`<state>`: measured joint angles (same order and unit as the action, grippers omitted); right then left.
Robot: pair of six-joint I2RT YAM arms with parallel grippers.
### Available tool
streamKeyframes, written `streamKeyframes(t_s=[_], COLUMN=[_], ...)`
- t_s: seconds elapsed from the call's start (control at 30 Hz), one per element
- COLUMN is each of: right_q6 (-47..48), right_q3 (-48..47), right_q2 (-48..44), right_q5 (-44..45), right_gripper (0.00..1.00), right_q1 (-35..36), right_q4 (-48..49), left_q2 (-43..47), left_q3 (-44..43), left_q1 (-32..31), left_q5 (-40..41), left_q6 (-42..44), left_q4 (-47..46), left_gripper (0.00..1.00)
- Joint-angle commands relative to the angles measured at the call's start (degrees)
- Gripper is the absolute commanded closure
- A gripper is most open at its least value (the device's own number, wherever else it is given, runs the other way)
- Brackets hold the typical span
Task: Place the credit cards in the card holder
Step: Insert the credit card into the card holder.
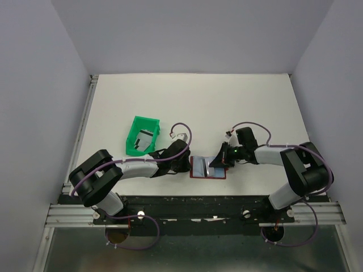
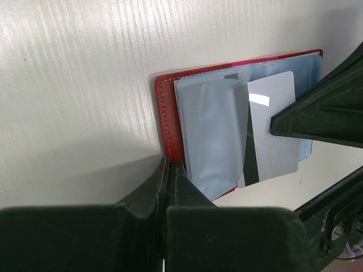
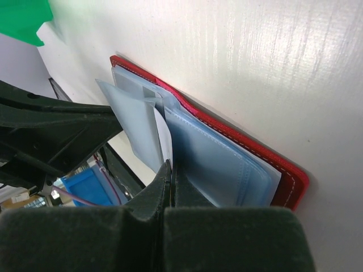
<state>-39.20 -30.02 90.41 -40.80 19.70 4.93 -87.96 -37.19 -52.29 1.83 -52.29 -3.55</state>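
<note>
The card holder (image 1: 201,168) lies open near the table's front edge, dark red outside (image 2: 169,113) with pale blue sleeves (image 3: 210,158) inside. My right gripper (image 3: 172,165) is shut on one edge of a pale grey credit card (image 2: 272,122) with a dark stripe. The card stands between the blue sleeves (image 3: 163,133). My left gripper (image 2: 170,164) is shut, with its tips resting on the holder's red left edge and nothing visible between them. In the top view both grippers meet over the holder, the left (image 1: 186,164) and the right (image 1: 218,162). More credit cards (image 1: 146,137) lie in the tray.
A green plastic tray (image 1: 135,126) stands tilted just left of the holder, behind my left arm. Grey walls close in the white table on three sides. The black rail with both arm bases runs along the near edge (image 1: 193,201).
</note>
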Motion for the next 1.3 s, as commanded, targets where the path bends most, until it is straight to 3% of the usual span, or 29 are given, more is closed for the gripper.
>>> streamKeyframes(t_s=[0.0, 0.53, 0.73, 1.07, 1.27], right_q6=[1.05, 1.06, 0.09, -4.83, -6.41], right_q3=[0.58, 1.28, 2.42, 6.11, 5.68], right_q2=[-1.29, -2.52, -1.12, 4.33, 5.48], right_q5=[10.29, 13.82, 10.74, 1.08, 1.94], right_gripper=[1.0, 1.0, 1.0, 1.0, 1.0], right_q1=[0.25, 0.25, 0.25, 1.12, 3.93], right_q4=[-2.2, -1.77, 2.01, 16.68, 18.01], left_q2=[-2.56, -2.48, -2.83, -3.53, -3.71], left_q3=[0.71, 0.37, 0.19, 0.01, 0.01], left_q1=[-0.35, -0.35, -0.35, -0.35, -0.44], left_q5=[-1.47, -1.3, -1.65, -1.74, -1.83], left_q6=[0.61, 0.61, 0.79, 0.79, 0.88], left_q4=[3.82, 3.9, 3.82, 3.82, 3.82], left_gripper=[1.0, 1.0, 1.0, 1.0, 1.0])
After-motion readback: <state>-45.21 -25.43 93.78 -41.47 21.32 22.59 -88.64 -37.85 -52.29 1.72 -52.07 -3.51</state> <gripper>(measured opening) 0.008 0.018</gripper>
